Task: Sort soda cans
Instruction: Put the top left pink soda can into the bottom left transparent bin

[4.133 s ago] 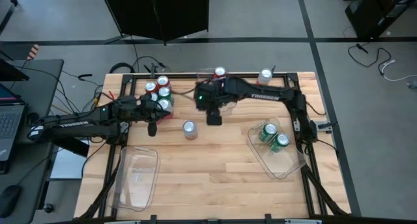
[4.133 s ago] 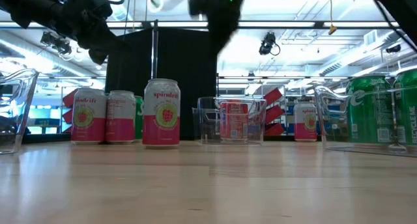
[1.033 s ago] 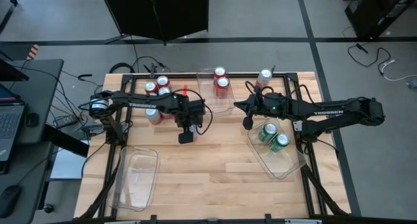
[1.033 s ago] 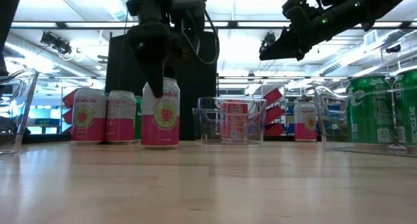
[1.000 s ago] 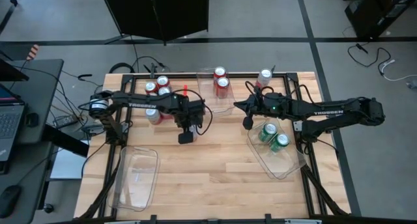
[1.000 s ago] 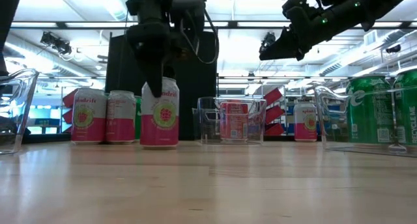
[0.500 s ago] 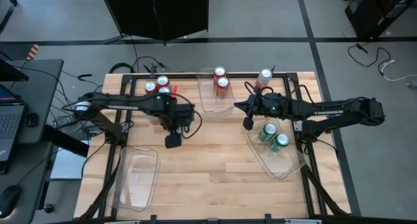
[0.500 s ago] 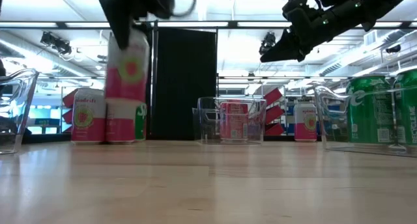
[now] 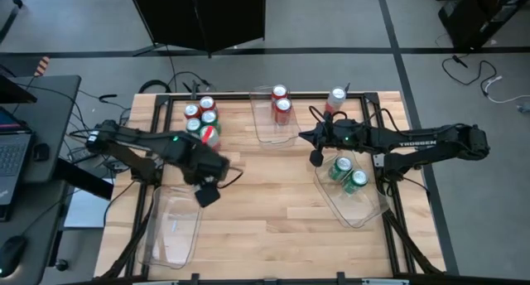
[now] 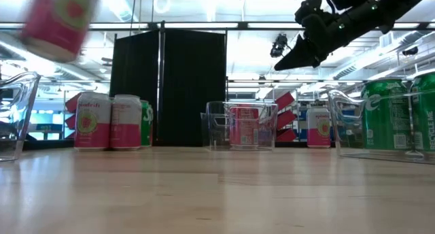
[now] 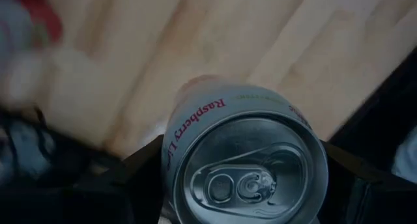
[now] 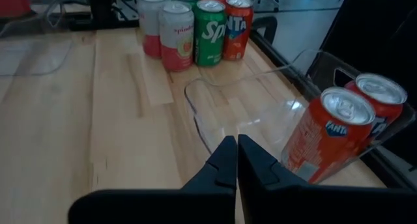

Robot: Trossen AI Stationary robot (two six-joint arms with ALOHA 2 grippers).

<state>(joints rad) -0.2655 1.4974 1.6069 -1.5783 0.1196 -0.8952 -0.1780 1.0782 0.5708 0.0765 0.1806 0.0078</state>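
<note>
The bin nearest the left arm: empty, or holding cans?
Empty. In the high view the clear bin shows only bare plastic; the left gripper holds a pink-and-white can beside it.

Bin (image 9: 275, 129) is sitting at twelve o'clock on the table (image 9: 273, 219), holding two cans (image 9: 281, 103). A second bin (image 9: 364, 206) is lying at four o'clock with two cans (image 9: 349, 174) inside. A third bin (image 9: 175, 227) is resting at eight o'clock. A cluster of cans (image 9: 201, 119) is standing at ten o'clock. One lone can (image 9: 335, 99) is standing at one o'clock, beside the table's far edge.
</note>
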